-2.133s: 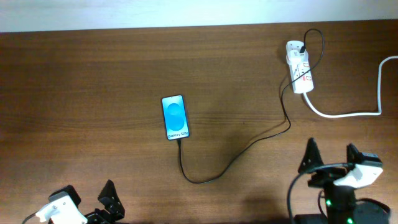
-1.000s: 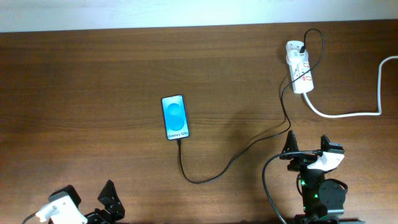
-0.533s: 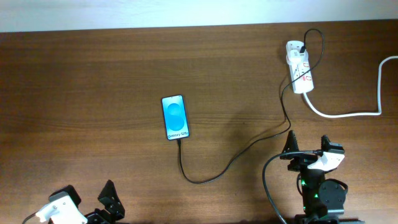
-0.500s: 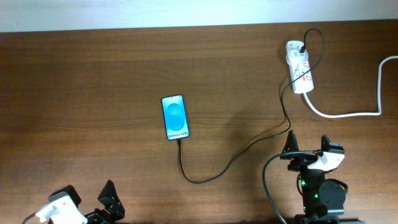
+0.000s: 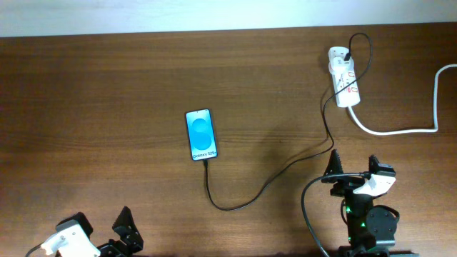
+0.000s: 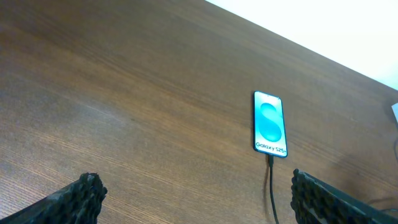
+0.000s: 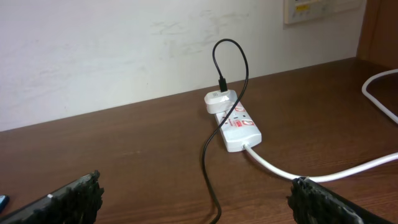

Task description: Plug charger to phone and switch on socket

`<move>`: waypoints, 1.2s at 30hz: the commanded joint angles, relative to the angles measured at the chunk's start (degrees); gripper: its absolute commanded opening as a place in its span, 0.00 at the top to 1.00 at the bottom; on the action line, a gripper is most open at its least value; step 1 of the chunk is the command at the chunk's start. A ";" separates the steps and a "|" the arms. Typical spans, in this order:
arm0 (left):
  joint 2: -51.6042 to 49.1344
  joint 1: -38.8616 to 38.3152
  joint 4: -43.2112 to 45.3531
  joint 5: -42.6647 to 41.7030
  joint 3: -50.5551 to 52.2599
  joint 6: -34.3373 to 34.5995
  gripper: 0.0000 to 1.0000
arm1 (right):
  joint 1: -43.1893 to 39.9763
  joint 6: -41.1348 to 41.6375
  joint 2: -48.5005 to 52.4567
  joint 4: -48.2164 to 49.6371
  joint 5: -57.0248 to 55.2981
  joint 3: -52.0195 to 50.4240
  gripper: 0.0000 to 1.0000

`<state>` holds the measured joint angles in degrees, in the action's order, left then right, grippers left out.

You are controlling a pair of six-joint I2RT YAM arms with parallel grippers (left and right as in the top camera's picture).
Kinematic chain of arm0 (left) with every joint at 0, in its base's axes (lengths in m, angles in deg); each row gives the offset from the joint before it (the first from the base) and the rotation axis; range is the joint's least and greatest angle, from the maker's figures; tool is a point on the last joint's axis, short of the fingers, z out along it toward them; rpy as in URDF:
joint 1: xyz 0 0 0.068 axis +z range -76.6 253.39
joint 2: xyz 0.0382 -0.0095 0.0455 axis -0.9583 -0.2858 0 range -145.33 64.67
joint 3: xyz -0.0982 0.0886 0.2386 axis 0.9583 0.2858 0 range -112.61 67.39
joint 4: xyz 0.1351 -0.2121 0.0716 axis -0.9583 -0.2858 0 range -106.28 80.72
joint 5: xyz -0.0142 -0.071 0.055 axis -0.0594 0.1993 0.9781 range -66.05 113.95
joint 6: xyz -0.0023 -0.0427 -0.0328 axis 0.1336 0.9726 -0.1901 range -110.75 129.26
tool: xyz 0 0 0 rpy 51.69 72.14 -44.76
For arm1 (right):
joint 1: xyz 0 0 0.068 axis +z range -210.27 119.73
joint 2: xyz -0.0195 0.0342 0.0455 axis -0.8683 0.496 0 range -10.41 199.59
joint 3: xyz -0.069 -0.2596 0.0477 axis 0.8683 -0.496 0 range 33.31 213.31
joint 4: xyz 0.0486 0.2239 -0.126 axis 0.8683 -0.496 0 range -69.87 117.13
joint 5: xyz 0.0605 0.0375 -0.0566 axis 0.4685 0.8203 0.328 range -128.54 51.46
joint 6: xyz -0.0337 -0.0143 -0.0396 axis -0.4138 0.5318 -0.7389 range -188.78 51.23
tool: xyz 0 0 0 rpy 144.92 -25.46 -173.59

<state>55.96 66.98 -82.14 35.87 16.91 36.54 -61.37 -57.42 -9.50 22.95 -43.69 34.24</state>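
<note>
Wooden table [image 5: 107,71]: phone [image 5: 201,134] laid at centre, charger [image 5: 271,178] apparently joined at its bottom edge, other end seated in socket [image 5: 345,87] near far right corner. Left hand [image 6: 199,186], right hand [image 5: 353,163] held open, empty, by near edge. Socket likely best switched by square press, cable avoided.

The table [image 5: 107,86] is dark brown with a streaked wood grain. The phone [image 5: 201,133] shows a bright blue screen with a white band at its lower edge. The charger [image 5: 285,168] is black. The socket [image 5: 345,87] is white with red marks. The cord [image 5: 400,130] is white.
</note>
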 commanded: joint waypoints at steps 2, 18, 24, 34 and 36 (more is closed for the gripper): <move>0.57 -0.26 0.81 0.00 0.98 0.48 0.01 | -0.42 -0.42 -0.70 0.15 -0.68 -0.61 0.02; 8.11 -3.39 39.08 2.45 28.96 0.26 0.01 | -0.42 -0.42 -0.70 0.15 -0.68 -0.61 0.02; 8.39 -4.35 51.98 3.96 39.74 0.26 0.01 | -0.42 -0.42 -0.70 0.15 -0.68 -0.61 0.02; 8.41 -4.31 62.49 9.33 46.97 -2.16 0.01 | -0.42 -0.42 -0.70 0.15 -0.70 -0.61 0.02; 8.41 -4.31 64.19 8.85 47.63 -4.81 0.01 | -0.42 -0.42 -0.70 0.15 -0.68 -0.61 0.01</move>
<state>63.74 62.85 -20.20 42.78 63.05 35.95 -61.37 -57.40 -9.50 23.12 -43.69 34.17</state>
